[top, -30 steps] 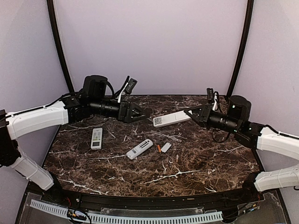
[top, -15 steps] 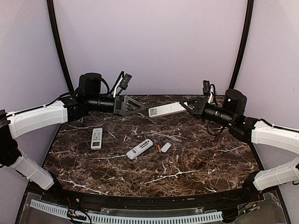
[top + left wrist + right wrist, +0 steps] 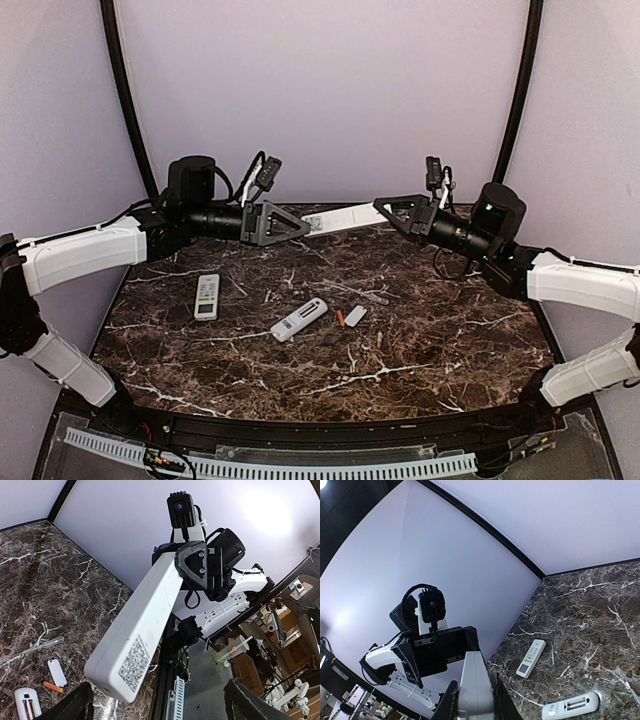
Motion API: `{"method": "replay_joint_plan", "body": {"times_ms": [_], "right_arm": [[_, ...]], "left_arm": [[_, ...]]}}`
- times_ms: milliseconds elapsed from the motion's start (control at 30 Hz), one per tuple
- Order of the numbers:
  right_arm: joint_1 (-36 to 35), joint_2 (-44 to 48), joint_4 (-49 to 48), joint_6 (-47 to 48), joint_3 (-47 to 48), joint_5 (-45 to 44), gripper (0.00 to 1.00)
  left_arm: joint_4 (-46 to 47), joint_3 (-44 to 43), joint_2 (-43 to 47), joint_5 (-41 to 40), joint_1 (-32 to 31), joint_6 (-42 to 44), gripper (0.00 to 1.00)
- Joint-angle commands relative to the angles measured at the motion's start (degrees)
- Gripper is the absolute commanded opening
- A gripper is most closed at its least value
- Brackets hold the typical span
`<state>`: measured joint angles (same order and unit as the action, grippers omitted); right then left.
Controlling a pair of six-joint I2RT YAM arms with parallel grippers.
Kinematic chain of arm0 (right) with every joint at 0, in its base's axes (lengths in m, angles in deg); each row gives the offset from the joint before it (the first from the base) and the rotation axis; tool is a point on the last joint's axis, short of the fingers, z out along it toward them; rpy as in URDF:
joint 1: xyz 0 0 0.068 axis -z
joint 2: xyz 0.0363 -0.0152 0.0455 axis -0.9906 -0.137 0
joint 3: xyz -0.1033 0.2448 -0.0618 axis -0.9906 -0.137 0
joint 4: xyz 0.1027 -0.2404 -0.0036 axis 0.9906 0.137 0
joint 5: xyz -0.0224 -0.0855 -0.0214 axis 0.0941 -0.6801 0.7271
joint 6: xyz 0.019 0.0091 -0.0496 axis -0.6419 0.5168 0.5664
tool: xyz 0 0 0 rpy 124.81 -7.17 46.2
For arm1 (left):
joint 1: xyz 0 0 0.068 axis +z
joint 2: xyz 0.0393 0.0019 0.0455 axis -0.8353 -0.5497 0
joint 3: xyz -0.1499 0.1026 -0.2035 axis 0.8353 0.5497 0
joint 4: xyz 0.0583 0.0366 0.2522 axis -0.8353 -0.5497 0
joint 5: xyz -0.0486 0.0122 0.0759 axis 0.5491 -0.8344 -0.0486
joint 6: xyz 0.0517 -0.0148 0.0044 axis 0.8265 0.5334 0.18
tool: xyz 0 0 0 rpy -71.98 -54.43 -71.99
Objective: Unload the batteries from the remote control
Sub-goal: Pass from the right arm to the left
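The right gripper (image 3: 473,702) is clamped on a white remote control (image 3: 474,680), a dark finger on each side, and the remote points straight ahead. Just beyond its far end faces the left gripper (image 3: 437,650). To the right, on the marbled counter (image 3: 590,605), lie a second remote (image 3: 531,658) and, nearer, a third remote (image 3: 570,706) with an open recess.

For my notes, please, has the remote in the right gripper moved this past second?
Yes, the remote lifted higher above the table, toward the left gripper.
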<state>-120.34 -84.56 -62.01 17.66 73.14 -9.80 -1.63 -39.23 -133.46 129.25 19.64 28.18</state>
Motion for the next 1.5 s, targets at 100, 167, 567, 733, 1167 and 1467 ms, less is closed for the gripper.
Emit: {"method": "replay_joint_plan", "body": {"times_ms": [100, 167, 567, 733, 1167, 1467], "right_arm": [[-2.2, 2.1, -3.9, 0.8, 1.1, 2.0, 0.00], [-2.6, 1.9, -3.9, 1.0, 1.3, 2.5, 0.00], [-2.8, 0.9, -3.4, 1.2, 1.2, 1.7, 0.00], [-2.8, 1.0, -2.1, 1.2, 0.6, -1.1, 0.00], [-0.5, 0.6, -0.7, -1.9, -4.5, -4.5, 0.24], [-0.3, 0.4, 2.0, 0.0, -3.4, -1.0, 0.42]], "left_arm": [[5.7, 1.9, -1.1, 3.7, 0.0, -4.5, 0.83], [6.4, 2.0, -1.4, 4.5, 0.0, -5.1, 0.76], [8.0, 2.1, -1.6, 5.7, -0.4, -6.1, 0.32], [8.3, 2.2, -2.0, 6.0, -0.4, -6.6, 0.21], [8.8, 2.4, -3.4, 5.3, -0.4, -9.7, 0.00], [6.0, 1.9, -4.0, 3.2, -0.3, -9.0, 0.00]]}}
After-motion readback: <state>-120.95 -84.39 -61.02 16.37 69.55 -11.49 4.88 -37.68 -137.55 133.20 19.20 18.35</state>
